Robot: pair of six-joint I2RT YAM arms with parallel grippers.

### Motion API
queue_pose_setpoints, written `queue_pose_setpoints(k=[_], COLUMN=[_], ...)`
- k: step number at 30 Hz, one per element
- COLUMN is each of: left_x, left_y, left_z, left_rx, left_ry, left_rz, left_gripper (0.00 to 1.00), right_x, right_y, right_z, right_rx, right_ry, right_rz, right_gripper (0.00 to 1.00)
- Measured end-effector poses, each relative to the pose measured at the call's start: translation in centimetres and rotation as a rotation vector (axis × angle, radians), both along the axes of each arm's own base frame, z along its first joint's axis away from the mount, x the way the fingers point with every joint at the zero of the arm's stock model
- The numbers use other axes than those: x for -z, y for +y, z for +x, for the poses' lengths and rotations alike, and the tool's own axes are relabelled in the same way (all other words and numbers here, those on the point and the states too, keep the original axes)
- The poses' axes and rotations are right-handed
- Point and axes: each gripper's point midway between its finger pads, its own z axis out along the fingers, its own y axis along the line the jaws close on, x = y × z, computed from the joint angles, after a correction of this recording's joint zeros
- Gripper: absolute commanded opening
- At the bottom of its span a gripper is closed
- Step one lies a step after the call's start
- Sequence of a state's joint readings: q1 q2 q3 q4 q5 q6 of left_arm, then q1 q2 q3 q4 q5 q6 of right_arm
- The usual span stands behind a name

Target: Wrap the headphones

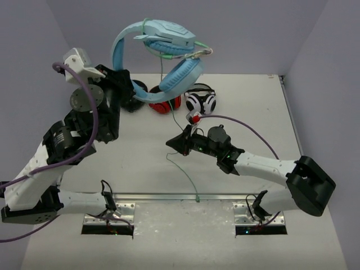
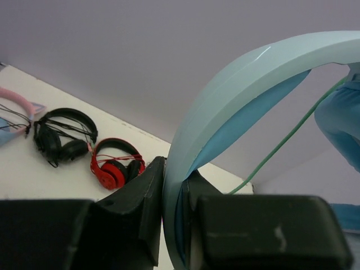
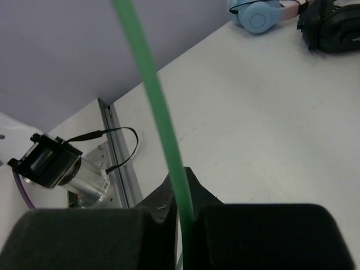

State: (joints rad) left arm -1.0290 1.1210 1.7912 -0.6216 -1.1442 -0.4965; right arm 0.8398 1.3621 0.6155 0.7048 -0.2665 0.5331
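Left jaws: clamped tight on the headband [image 2: 225, 95] of the headphones [image 1: 181, 76] — raised above worktop [image 1: 253, 112]
Right jaws: pinched shut on the green cable [image 3: 154, 107]

Lavender walls [image 1: 253, 34] w/ white table [image 1: 140, 169]
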Motion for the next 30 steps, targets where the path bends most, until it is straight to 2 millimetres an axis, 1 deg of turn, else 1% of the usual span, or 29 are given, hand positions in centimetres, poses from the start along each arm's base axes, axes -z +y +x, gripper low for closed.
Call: queue_pose_setpoints(k=[2, 4, 7, 10, 11, 14, 16, 18, 19, 20, 21, 23, 25, 27, 30], left_x=[-0.2, 0.1, 1.4, 2.7, 3.1, 4.3, 5.2, 6.7, 7.4, 8.2, 9.6, 12.7, 16.5, 19.7, 24.0], left_y=[0.0, 0.3, 0.6, 0.5, 0.5, 0.9, 1.4, 2.0, 2.4, 2.6, 2.8, 3.1, 3.2, 3.3, 3.0], left_z=[0.9, 1.5, 2.2, 2.7, 3.0, 4.1, 5.1, 6.9, 8.2, 9.4, 10.6, 11.9, 12.0, 11.7, 11.2], left_rx=[-0.079, -0.167, -0.269, -0.327, -0.344, -0.399, -0.435, -0.444, -0.438, -0.427, -0.413, -0.397, -0.379, -0.368, -0.343], left_ry=[0.003, 0.01, 0.022, 0.052, 0.067, 0.1, 0.12, 0.155, 0.179, 0.202, 0.232, 0.29, 0.366, 0.441, 0.53], left_rz=[0.024, 0.073, 0.162, 0.243, 0.272, 0.329, 0.354, 0.402, 0.418, 0.428, 0.441, 0.47, 0.534, 0.606, 0.668], left_gripper=[0.0, 0.0, 0.0, 0.0, 0.0, 0.0, 0.0, 0.0, 0.0, 0.0, 0.0, 0.0, 0.0, 0.0, 0.01], right_x=[0.1, 0.0, -0.6, -1.2, -1.4, -2.1, -3.2, -4.8, -5.7, -6.6, -7.3, -8.6, -9.7, -10.6, -11.4], right_y=[0.4, 0.9, 1.6, 1.6, 1.4, 0.3, -0.5, -1.1, -1.4, -1.8, -2.1, -2.6, -2.9, -3.0, -3.1], right_z=[-1.1, -2.9, -6.8, -9.8, -10.5, -11.0, -11.2, -11.0, -10.8, -10.6, -10.4, -9.9, -9.4, -8.9, -8.0], right_rx=[-0.019, -0.046, -0.103, -0.133, -0.133, -0.101, -0.078, -0.05, -0.033, -0.016, -0.006, 0.022, 0.04, 0.054, 0.08], right_ry=[-0.002, -0.013, -0.05, -0.097, -0.112, -0.146, -0.174, -0.203, -0.219, -0.235, -0.248, -0.27, -0.29, -0.306, -0.344], right_rz=[-0.013, -0.034, -0.07, -0.114, -0.129, -0.171, -0.191, -0.205, -0.207, -0.207, -0.212, -0.235, -0.277, -0.32, -0.397], right_gripper=[0.01, 0.01, 0.01, 0.01, 0.01, 0.01, 0.01, 0.01, 0.01, 0.01, 0.01, 0.01, 0.01, 0.01, 0.01])
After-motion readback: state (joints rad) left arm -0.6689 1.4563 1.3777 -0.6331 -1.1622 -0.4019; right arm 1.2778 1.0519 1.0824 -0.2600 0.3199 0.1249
